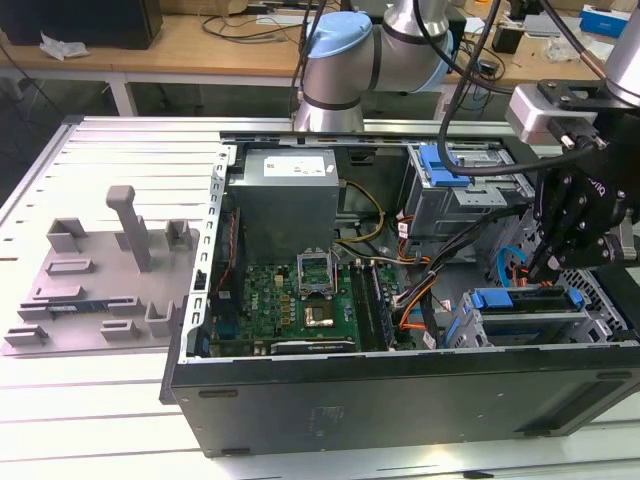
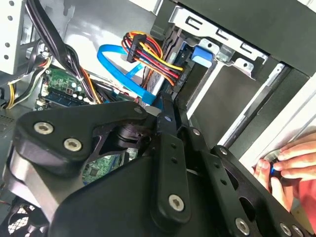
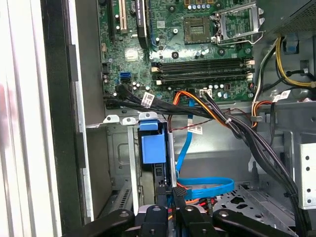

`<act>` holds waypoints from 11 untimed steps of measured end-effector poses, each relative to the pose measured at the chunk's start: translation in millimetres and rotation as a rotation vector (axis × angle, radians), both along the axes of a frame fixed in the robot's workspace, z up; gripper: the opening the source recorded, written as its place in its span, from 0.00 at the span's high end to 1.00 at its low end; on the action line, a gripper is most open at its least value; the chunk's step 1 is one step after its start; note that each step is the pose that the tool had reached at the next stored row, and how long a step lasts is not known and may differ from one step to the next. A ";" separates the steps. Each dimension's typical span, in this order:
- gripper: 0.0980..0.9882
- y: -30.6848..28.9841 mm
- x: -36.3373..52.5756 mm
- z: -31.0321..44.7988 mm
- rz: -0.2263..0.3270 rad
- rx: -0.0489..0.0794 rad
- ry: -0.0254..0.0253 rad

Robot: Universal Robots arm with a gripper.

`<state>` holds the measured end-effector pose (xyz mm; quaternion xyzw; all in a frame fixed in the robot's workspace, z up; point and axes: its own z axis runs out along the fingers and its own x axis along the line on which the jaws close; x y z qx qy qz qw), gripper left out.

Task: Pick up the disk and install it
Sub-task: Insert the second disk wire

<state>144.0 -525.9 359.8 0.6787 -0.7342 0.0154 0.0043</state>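
Observation:
The disk (image 1: pixel 527 312) lies flat in the lower drive bay at the exterior view's right of the open computer case, its blue carrier bracket (image 1: pixel 498 298) facing the motherboard. The bracket's blue tab shows in both wrist views (image 3: pixel 152 147) (image 2: pixel 202 53), seated in the metal bay. My black gripper (image 1: pixel 537 268) hangs just above the disk, fingers pointing down. In both wrist views the gripper (image 3: pixel 174 195) (image 2: pixel 167 106) has its fingers drawn together beside the bay, and I see nothing held between them.
The motherboard (image 1: pixel 300 295), power supply (image 1: pixel 290 195) and an upper drive cage with a second blue bracket (image 1: pixel 445 165) fill the case. Cable bundles (image 3: pixel 232 123) and a blue flat cable (image 3: pixel 202 185) run close to the gripper. A person's hands hold a small object beside the case. A grey fixture (image 1: pixel 100 280) lies on the table.

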 end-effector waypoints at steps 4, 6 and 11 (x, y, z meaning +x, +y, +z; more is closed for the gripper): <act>0.93 -0.2 0.0 -0.3 0.000 0.001 0.0000; 0.93 -0.8 0.0 -0.7 0.000 0.010 0.0000; 0.93 -2.0 -0.1 -1.8 0.002 0.022 0.0007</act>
